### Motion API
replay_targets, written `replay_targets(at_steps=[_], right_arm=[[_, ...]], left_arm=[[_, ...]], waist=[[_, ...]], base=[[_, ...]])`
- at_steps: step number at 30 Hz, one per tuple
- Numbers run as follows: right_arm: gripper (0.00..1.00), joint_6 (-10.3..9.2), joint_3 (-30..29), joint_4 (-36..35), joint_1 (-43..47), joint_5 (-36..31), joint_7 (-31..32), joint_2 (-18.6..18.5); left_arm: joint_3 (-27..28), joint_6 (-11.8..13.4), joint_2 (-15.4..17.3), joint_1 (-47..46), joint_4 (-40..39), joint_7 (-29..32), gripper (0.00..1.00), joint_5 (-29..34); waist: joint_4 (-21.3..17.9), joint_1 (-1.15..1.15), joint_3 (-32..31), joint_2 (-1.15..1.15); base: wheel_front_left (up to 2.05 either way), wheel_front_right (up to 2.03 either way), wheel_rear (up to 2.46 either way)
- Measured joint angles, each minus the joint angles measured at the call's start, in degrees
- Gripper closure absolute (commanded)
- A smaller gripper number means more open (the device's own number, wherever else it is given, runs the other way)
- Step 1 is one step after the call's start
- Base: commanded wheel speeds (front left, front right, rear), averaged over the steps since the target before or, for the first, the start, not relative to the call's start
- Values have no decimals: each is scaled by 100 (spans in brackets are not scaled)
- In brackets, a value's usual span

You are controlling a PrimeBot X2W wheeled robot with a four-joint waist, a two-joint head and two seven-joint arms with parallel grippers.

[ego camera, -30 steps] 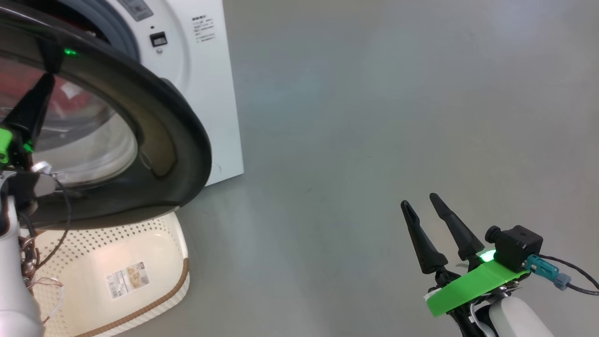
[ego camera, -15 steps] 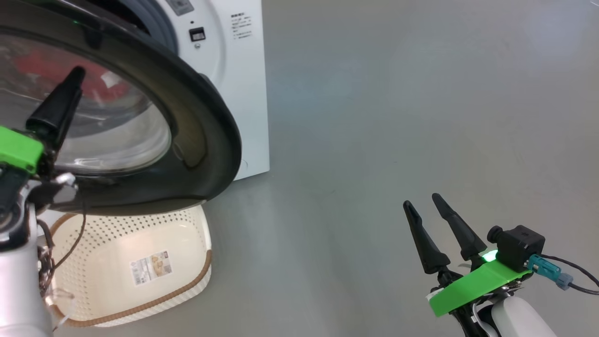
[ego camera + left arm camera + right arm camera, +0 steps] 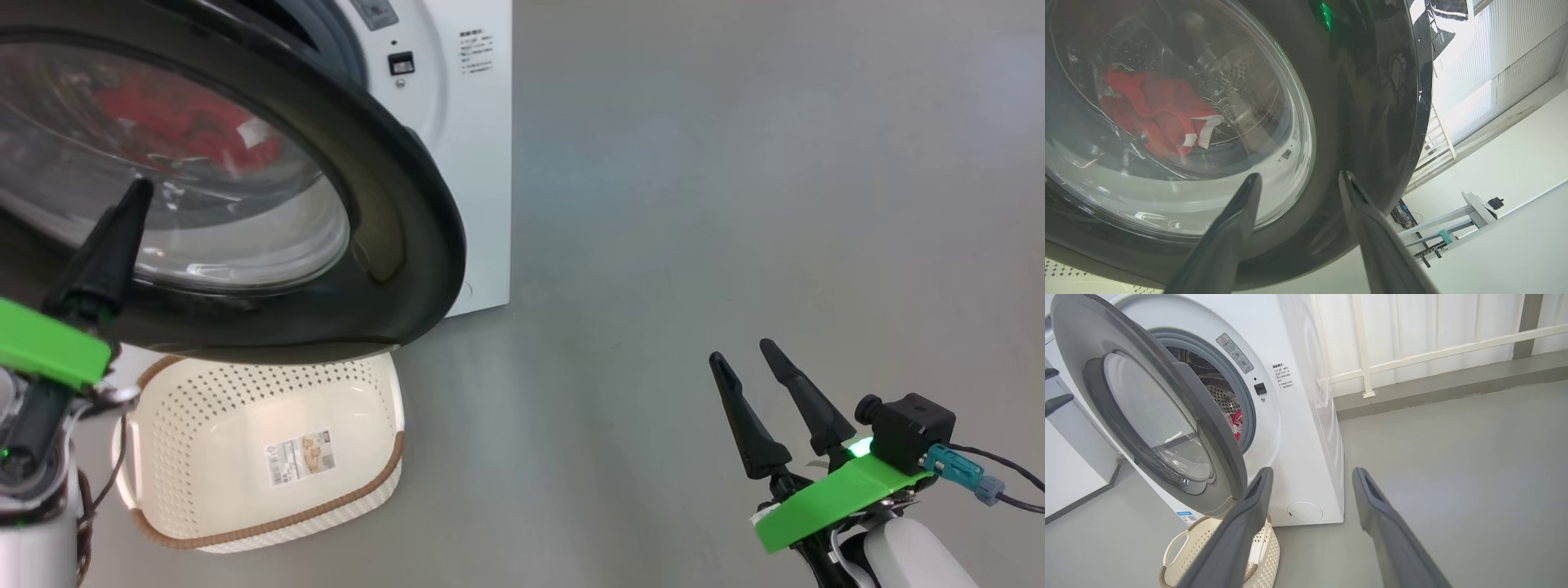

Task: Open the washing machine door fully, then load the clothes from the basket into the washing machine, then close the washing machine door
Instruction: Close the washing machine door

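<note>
Grey floor (image 3: 694,204), smooth, w/ a white railing (image 3: 1363,343) along the back in the right wrist view. Washing machine (image 3: 482,163) stands on it at upper left of the head view, white front w/ small printed labels. Its door (image 3: 408,245) is swung partway out, neither shut nor wide: glossy black rim, clear bulging glass (image 3: 1249,134) in the middle. Clothes (image 3: 1155,114) lie inside the drum (image 3: 1221,399): red fabric w/ white bits, seen through the glass, & a red sliver shows in the gap btwn door & front in the right wrist view. Basket (image 3: 384,474) sits on the floor just below the door's lower edge, close to the machine's front, sticker (image 3: 300,457) on its bottom showing. Left end effector (image 3: 1299,175) is at the door's outer face, fingers spread w/ nothing btwn them, tips pointing at the black rim right by the glass edge; touching or not, can't tell. Right end effector (image 3: 742,351) hangs well apart to the right over the floor, fingers likewise spread, gripping nothing, green bracket (image 3: 824,494) & black camera block (image 3: 906,429) behind them.
</note>
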Motion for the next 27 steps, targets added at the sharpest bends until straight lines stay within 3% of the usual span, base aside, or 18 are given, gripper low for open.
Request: replay_targets(at_steps=[14, 27], right_arm=[[0, 0, 4, 14, 2, 0, 0, -20], [0, 0, 16, 11, 3, 1, 0, -90]], left_arm=[[-1, -301, 141, 1316, -533, -1561, 0, 1369], [-176, -341, -27, 2513, -675, -2986, 0, 2406]], waist=[[199, 0, -94, 0], [281, 0, -125, 0]], base=[[0, 0, 0], [0, 0, 0]])
